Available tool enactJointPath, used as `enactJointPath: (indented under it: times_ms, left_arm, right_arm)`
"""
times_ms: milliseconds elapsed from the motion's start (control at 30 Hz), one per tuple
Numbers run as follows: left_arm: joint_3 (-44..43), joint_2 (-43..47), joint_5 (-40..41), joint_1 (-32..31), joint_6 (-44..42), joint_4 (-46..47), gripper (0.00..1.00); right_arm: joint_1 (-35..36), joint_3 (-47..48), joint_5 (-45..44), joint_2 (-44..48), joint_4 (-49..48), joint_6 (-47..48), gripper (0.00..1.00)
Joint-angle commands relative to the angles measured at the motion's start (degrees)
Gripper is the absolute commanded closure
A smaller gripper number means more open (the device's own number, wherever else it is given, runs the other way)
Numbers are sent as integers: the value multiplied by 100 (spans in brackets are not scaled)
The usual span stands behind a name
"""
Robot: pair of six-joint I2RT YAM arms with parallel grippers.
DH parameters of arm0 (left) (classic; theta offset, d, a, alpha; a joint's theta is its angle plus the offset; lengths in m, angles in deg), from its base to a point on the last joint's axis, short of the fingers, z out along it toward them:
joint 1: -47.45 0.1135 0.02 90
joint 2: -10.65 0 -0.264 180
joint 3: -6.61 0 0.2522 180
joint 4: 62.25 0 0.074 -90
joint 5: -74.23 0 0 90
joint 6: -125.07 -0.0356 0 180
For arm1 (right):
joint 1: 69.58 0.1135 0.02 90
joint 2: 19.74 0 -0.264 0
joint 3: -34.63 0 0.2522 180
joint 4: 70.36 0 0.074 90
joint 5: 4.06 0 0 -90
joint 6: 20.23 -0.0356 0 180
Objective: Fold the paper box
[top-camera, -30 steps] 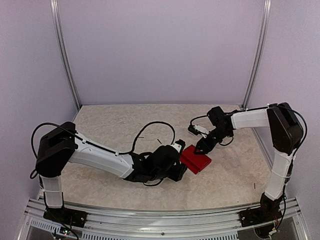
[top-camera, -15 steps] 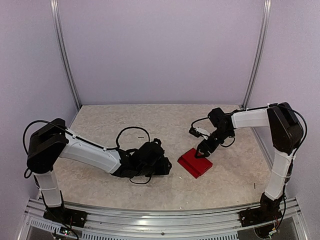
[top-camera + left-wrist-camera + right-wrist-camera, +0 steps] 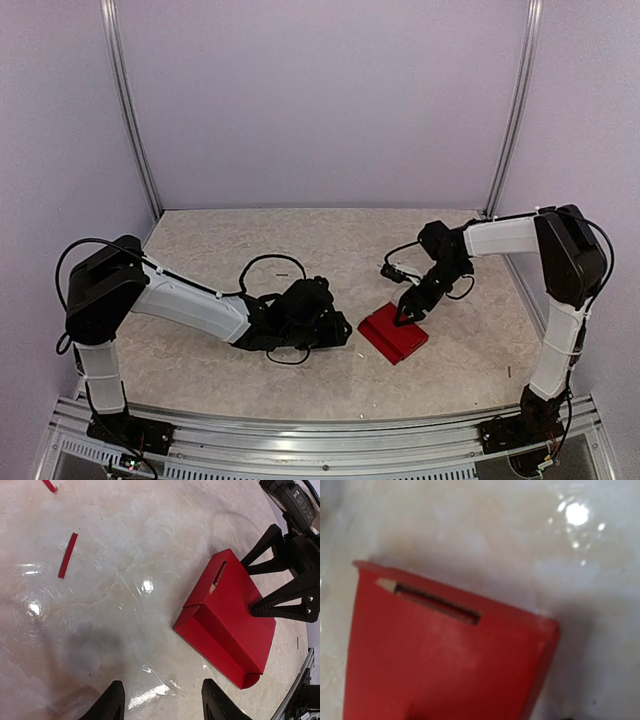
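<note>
The paper box (image 3: 393,334) is a bright red flat folded card lying on the table right of centre. It shows in the left wrist view (image 3: 227,620) with a slot near its far edge and a folded side wall facing me. My left gripper (image 3: 346,331) is open just left of the box with nothing between its fingertips (image 3: 116,700). My right gripper (image 3: 408,313) stands over the box's far side, jaws spread open, one fingertip over its top face, the other just beyond its edge. The right wrist view shows the box (image 3: 445,655) and its slot (image 3: 438,603) at the lower left.
Two small red paper strips (image 3: 67,555) lie on the table to the left of the box. The left arm's black cable (image 3: 268,262) loops over the table centre. Aluminium rails (image 3: 300,432) run along the near edge, and walls enclose the other sides.
My left gripper let go of the box's left edge and backed off to the left. My right gripper opened wider and shifted a little over the box.
</note>
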Motion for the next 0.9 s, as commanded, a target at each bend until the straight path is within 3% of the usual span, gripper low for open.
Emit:
enactJointPath:
  times_ms: [0,167,367,667,800,867]
  left_arm:
    - [-38,87,165,-130,119,-254,48]
    - [-7,374,343,-197,402,-699,46]
    - [27,291,-325,49,587,-499,47]
    - [538,128,-482,196,847,221,49]
    - [731,69,-714,303,294,1117,49]
    - [559,31,-807,359,-14,933,49]
  right_arm:
    - [-109,30,38,146,564,108,32]
    - [-108,-141,-23,179,596,131,31]
    - [-26,-338,-252,103,408,74,37]
    - [719,-768,-1688,619,-31,13,50]
    - [999,-803,-2157,802,-99,55,52]
    - [1024,-805,-2191,861,-97,44,53]
